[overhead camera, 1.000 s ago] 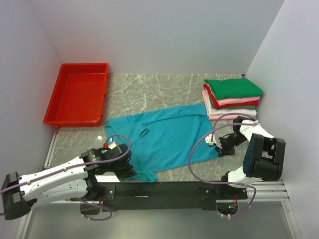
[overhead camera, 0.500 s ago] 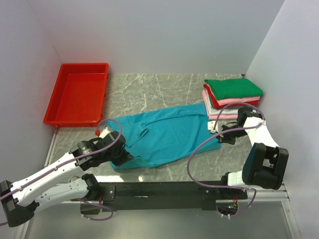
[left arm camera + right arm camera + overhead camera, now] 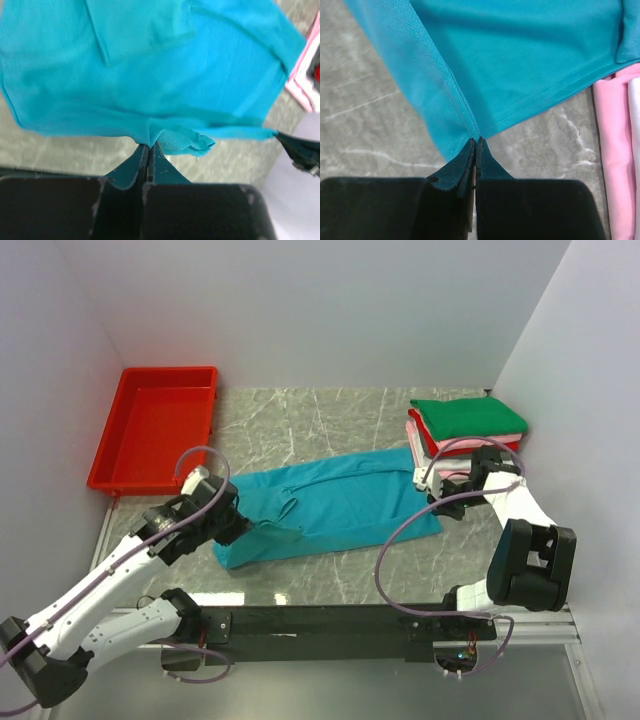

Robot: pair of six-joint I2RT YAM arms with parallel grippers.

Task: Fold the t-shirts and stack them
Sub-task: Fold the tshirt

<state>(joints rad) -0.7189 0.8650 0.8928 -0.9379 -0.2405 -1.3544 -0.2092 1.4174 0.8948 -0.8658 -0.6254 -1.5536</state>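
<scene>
While reaching forward, the left gripper (image 3: 148, 146) is pinching the near-left hem of the teal t-shirt (image 3: 335, 505), and the right gripper (image 3: 476, 140) is clamping its near-right corner. The shirt is lying on the table (image 3: 330, 425) between them, its far-right end just beside the stack of folded t-shirts (image 3: 468, 430).

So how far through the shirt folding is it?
Done: a folded stack sits at the right, with a green shirt on top. In hand: the teal shirt, spread on the table, is pinched at either end by the left fingers and right fingers. Left: finishing its folds and adding it to the stack. I see no other loose shirt.
</scene>
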